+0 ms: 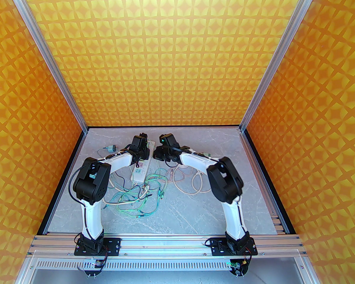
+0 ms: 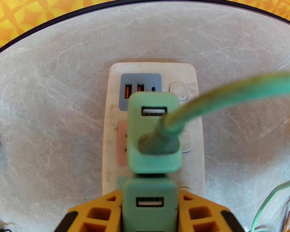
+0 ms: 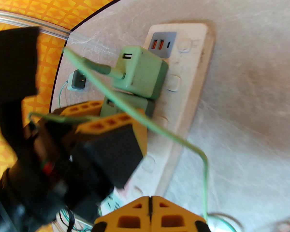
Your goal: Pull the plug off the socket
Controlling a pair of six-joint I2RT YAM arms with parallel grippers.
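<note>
A white power strip [image 2: 196,158] lies on the grey table, with two green plug adapters standing in its sockets. In the left wrist view the nearer green plug [image 2: 149,190] sits between the yellow fingers [image 2: 99,214], and my left gripper [image 2: 149,198] is shut on it. The farther green plug [image 2: 152,132] has a green cable [image 2: 232,90] running out of it. In the right wrist view my right gripper [image 3: 150,202] is shut and empty, hovering over the strip's [image 3: 195,69] near part, beside the left gripper's fingers [image 3: 111,121]. From above, both grippers [image 1: 140,155] [image 1: 157,155] meet over the strip [image 1: 140,172].
A loose grey-green plug [image 1: 111,149] lies on the table left of the strip, also seen from the right wrist [image 3: 77,80]. A tangle of green and cream cables [image 1: 136,194] spreads between the arms. Patterned orange walls [image 1: 177,55] enclose the table on three sides.
</note>
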